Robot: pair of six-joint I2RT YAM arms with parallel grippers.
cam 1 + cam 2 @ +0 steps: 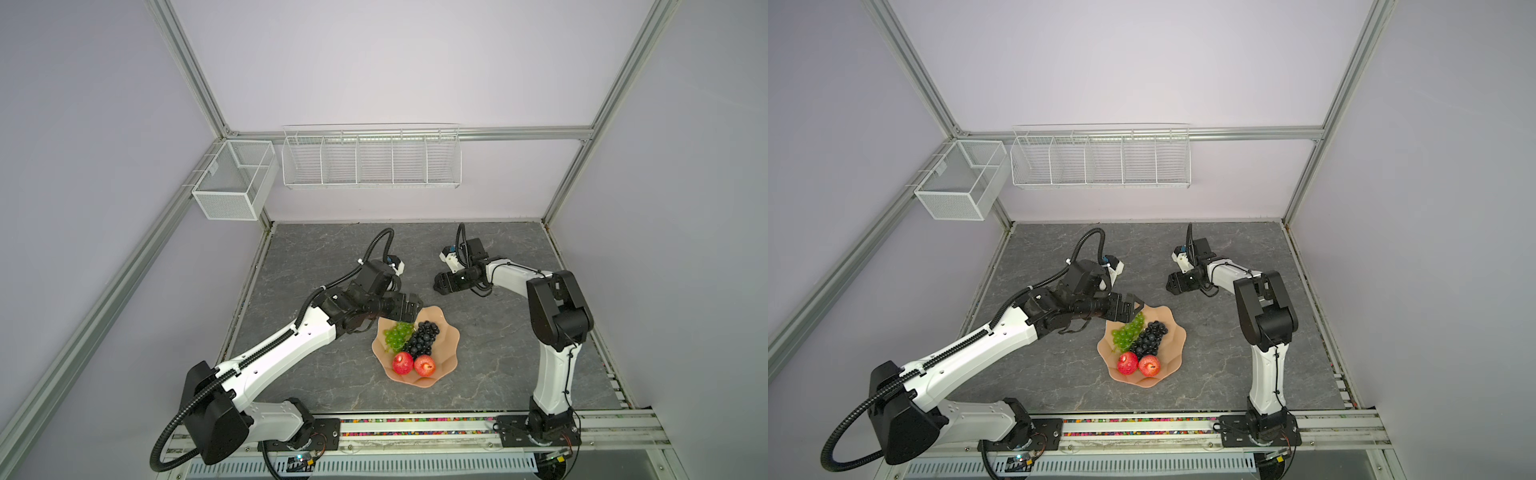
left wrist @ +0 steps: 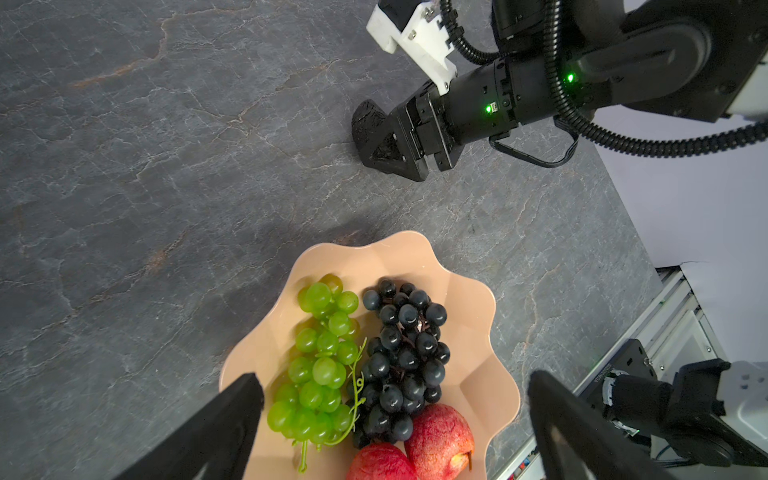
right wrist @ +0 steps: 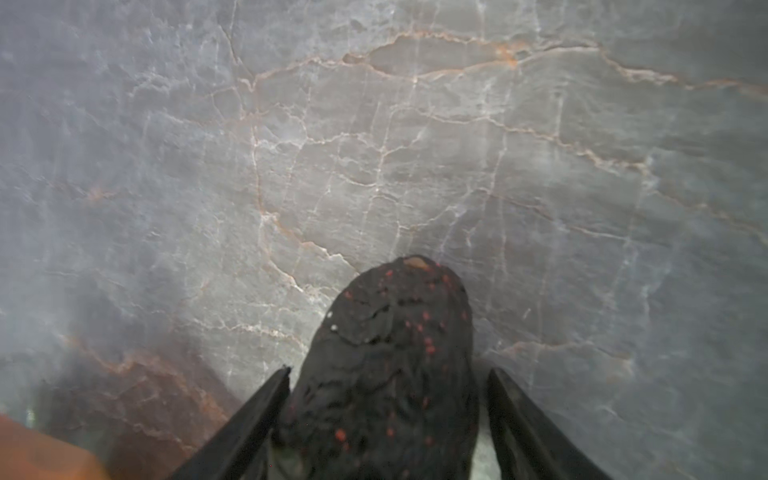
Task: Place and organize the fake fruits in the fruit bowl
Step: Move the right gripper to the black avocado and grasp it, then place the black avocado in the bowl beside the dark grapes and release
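Note:
The peach fruit bowl (image 1: 451, 336) (image 2: 478, 374) holds a green grape bunch (image 1: 397, 336) (image 2: 320, 365), a dark grape bunch (image 1: 422, 338) (image 2: 403, 353) and two red apples (image 1: 402, 363) (image 1: 424, 365). My left gripper (image 1: 406, 308) (image 2: 395, 380) hovers open over the bowl's far left rim, with nothing between its fingers. Beyond the bowl, the black bumpy avocado (image 3: 395, 353) (image 2: 365, 124) lies on the table. My right gripper (image 1: 440, 284) (image 3: 389, 370) straddles it. One finger touches the fruit, and a sliver of table shows beside the other.
A grey marble-patterned tabletop (image 1: 478, 374) surrounds the bowl. White wire baskets (image 1: 370, 160) (image 1: 232, 178) hang on the back wall and the left frame. Both arm bases sit on the rail (image 1: 415, 428) along the front edge.

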